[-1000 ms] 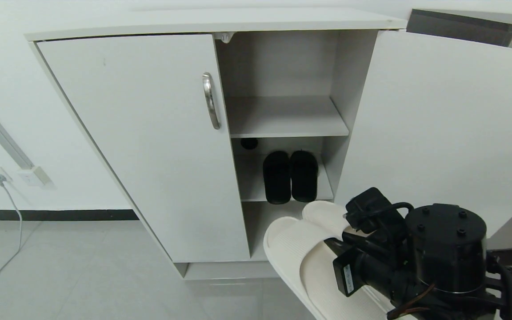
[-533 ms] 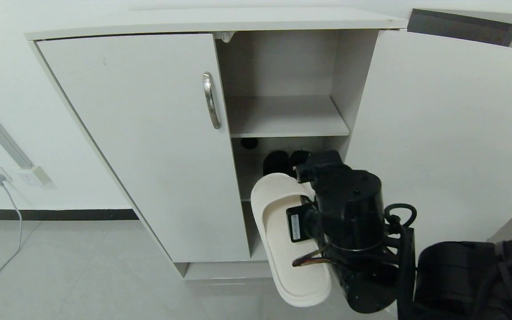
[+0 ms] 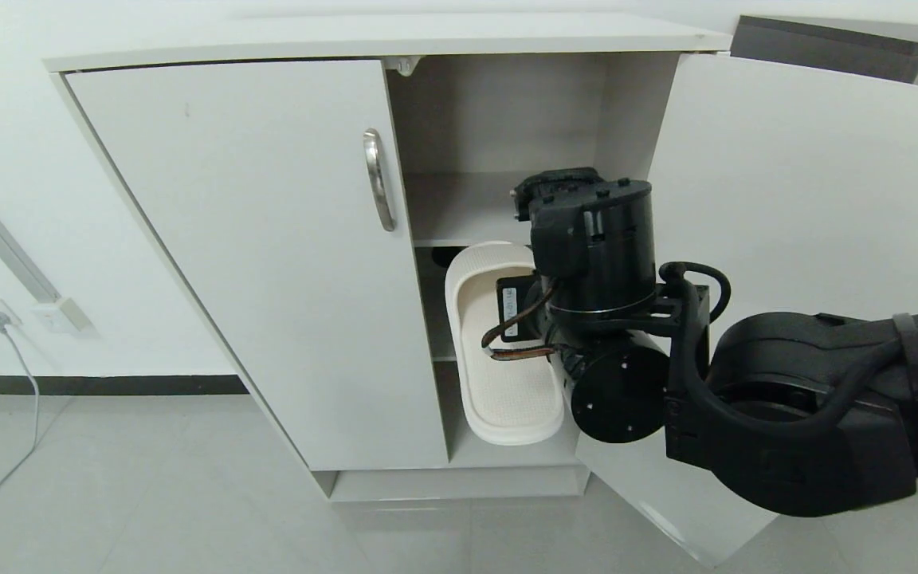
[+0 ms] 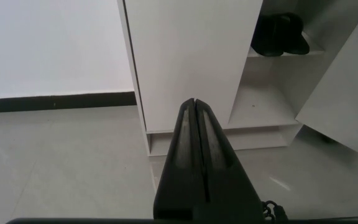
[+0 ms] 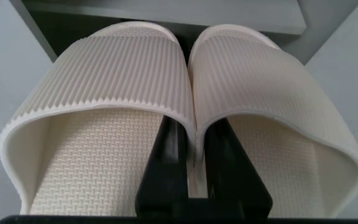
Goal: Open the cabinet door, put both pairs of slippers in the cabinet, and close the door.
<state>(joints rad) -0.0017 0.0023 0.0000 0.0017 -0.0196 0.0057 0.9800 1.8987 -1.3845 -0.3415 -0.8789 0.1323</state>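
The white cabinet point(image 3: 379, 36) has its left door point(image 3: 252, 239) shut and its right door point(image 3: 786, 199) swung open. My right gripper point(image 5: 194, 165) is shut on the pair of white slippers point(image 5: 188, 81), pinching their two inner walls together. In the head view one white slipper point(image 3: 499, 351) hangs toe-up in the cabinet opening, in front of the middle shelf. The black slippers point(image 4: 281, 34) lie side by side on that middle shelf. My left gripper point(image 4: 194, 106) is shut on nothing, low over the floor in front of the cabinet.
The shut door's metal handle point(image 3: 378, 182) is beside the opening. The upper shelf point(image 3: 451, 211) and the bottom compartment point(image 4: 260, 106) are bare. A wall socket with a cable point(image 3: 1, 323) is at the far left. Grey floor point(image 3: 148, 494) lies open in front.
My right arm has risen from low at the front right, up and in to the cabinet opening, carrying the white slippers. It now covers the black slippers in the head view.
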